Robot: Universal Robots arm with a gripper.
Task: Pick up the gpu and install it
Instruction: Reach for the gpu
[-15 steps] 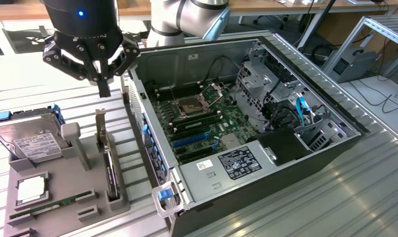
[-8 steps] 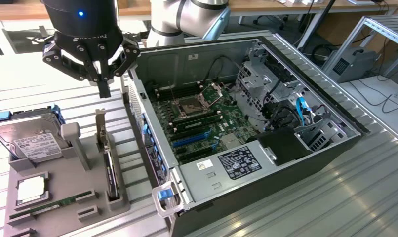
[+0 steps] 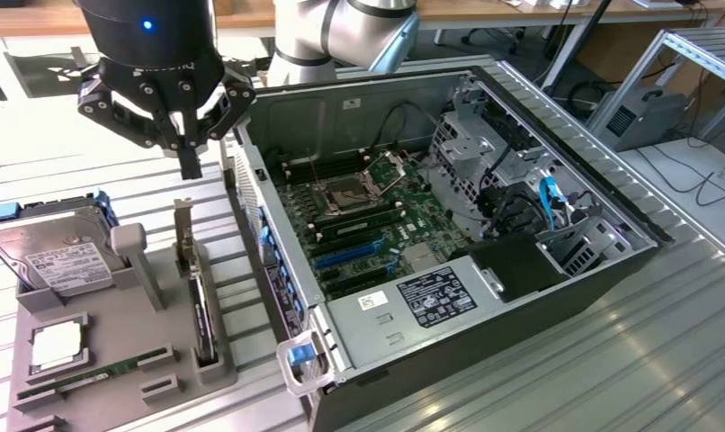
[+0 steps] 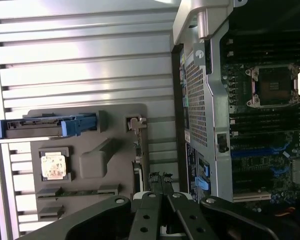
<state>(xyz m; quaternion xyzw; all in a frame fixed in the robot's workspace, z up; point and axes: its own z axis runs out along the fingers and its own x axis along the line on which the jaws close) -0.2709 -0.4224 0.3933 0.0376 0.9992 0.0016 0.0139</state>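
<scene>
The work table point(image 3: 650, 360) is made of grey metal slats, and soft light reflects on them. Beyond its far edge stands a wooden desk point(image 3: 483, 11). Past its far corner there is a metal frame point(image 3: 699, 54), with black cables point(image 3: 699, 171) lying near it.

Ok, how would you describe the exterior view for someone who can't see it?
A robot arm's gripper, shut and holding nothing, hangs above the gpu, which stands on edge in a grey parts tray beside a hard drive. To the exterior view's right lies an open computer case with its motherboard exposed.
</scene>
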